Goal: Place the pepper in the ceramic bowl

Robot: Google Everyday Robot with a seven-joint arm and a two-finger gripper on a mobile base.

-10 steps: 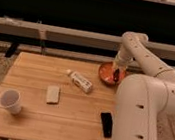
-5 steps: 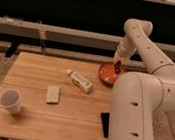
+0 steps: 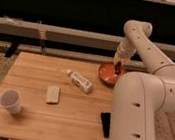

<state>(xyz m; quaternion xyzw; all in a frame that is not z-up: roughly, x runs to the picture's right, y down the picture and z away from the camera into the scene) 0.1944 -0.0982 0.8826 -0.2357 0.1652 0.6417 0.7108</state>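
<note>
The orange-red ceramic bowl (image 3: 106, 74) sits at the table's far right edge. My gripper (image 3: 117, 64) hangs just above the bowl's right side, fingers pointing down. A small dark-red pepper (image 3: 117, 67) shows below its tip, the fingers open over the bowl. The arm's white body hides the bowl's right rim.
The wooden table (image 3: 31, 120) carries a white bottle (image 3: 79, 81) lying on its side, a pale rectangular block (image 3: 53, 94), a white paper cup (image 3: 10, 100) at the front left and a black flat device (image 3: 105, 124) at the front right. A dark wall with a rail runs behind.
The arm's upper part has swung up and back over the last second. The gripper stays over the bowl with its fingers now open.
</note>
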